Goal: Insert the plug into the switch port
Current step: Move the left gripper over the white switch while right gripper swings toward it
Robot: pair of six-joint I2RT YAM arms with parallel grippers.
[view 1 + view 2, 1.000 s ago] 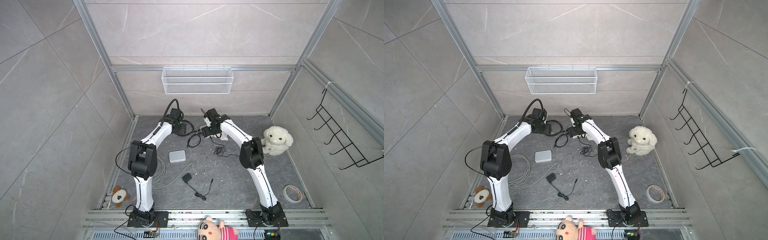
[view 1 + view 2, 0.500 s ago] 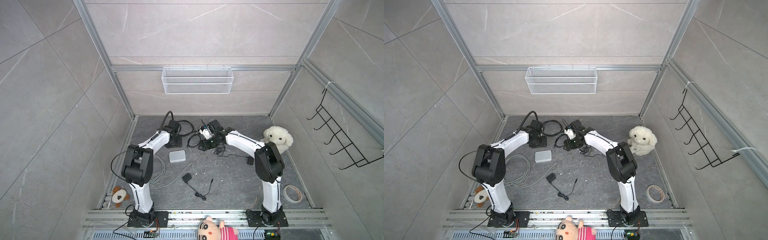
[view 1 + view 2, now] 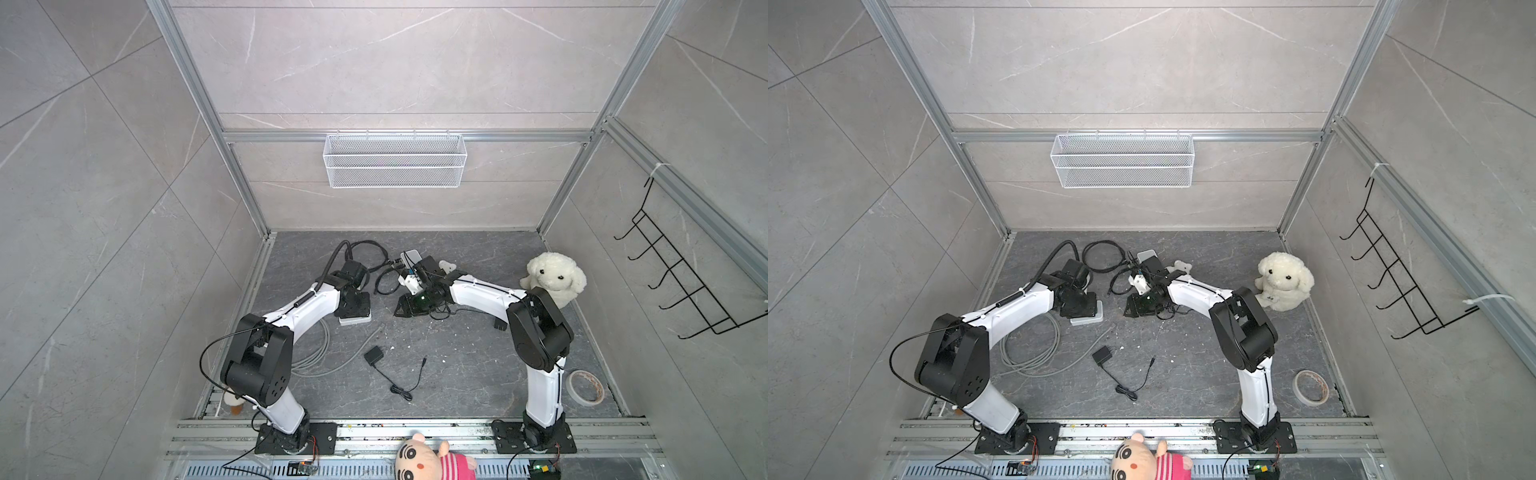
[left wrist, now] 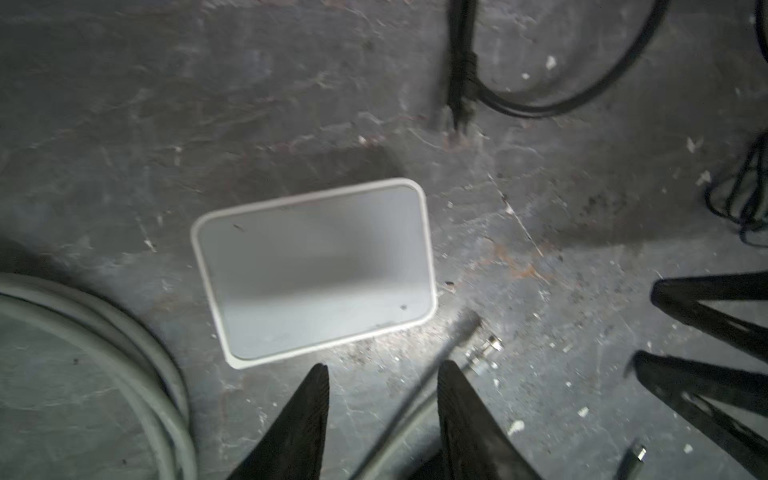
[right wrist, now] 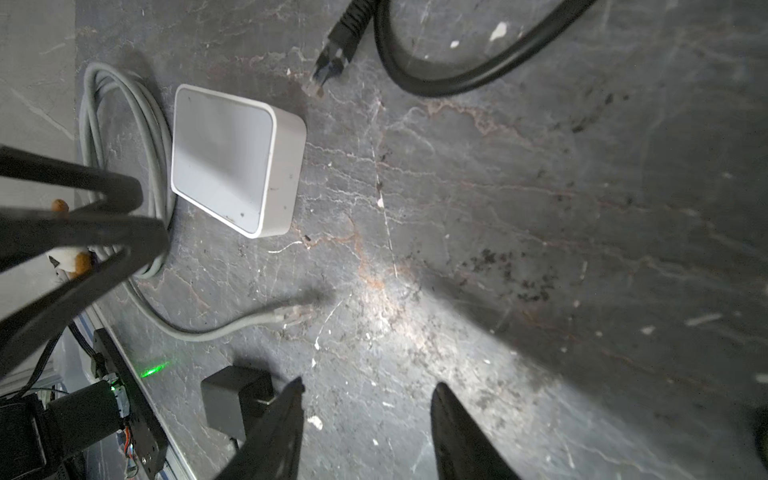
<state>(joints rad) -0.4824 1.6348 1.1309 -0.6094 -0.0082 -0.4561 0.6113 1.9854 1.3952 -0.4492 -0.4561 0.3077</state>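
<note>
Lowered floorward, left end effector (image 4: 384,365) and right end effector (image 5: 369,382) now stand released.

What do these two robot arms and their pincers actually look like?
The left arm and right arm have white rounded links, bulky black joints and black cables. The left gripper and right gripper each end in two tapered black fingers.

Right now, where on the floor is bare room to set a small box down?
Barest: the floor between the black adapter's thin cable and the tape roll. Also the back right strip behind the right arm. Crowded: around the white switch, grey cable coil and black cables.
</note>
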